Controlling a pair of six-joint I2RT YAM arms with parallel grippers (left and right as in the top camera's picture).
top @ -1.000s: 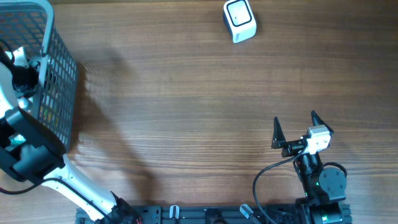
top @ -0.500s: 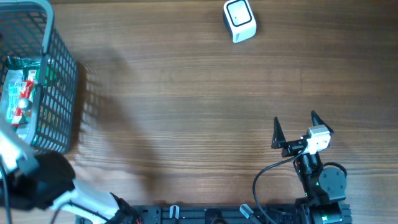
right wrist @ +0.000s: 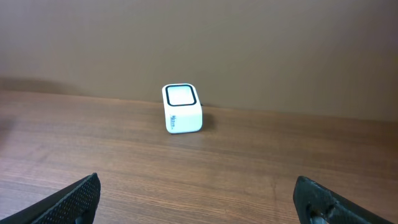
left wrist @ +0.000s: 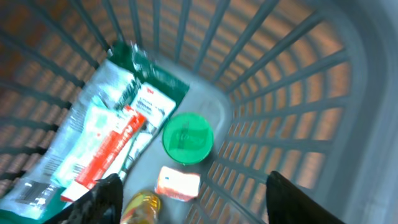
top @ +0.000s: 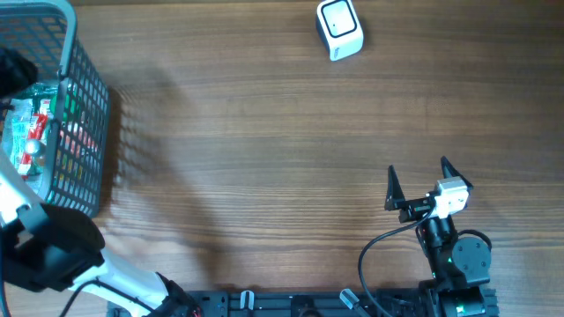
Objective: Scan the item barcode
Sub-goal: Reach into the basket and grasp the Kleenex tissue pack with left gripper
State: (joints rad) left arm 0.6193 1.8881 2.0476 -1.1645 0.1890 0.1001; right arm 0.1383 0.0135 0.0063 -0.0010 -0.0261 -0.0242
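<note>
The grey mesh basket [top: 84, 106] stands at the table's left edge and holds the items. In the left wrist view my left gripper [left wrist: 199, 202] hangs open above the basket, with nothing between its fingers. Below it lie a green round lid [left wrist: 187, 137], a green-and-white packet [left wrist: 134, 93], a red-and-white tube [left wrist: 102, 155], an orange packet [left wrist: 177, 183] and a yellow bottle [left wrist: 140, 208]. The white barcode scanner [top: 339, 29] sits at the far middle of the table, also seen as the white scanner [right wrist: 182, 108]. My right gripper [top: 419, 169] rests open and empty near the front right.
The left arm's body [top: 48, 251] lies at the front left beside the basket. Brown wooden tabletop [top: 264, 158] spreads between basket, scanner and right arm. The arm mounts run along the front edge [top: 300, 304].
The left arm has risen above the basket, so the items inside now show from overhead. Its fingers stand wider apart. The right arm has not moved.
</note>
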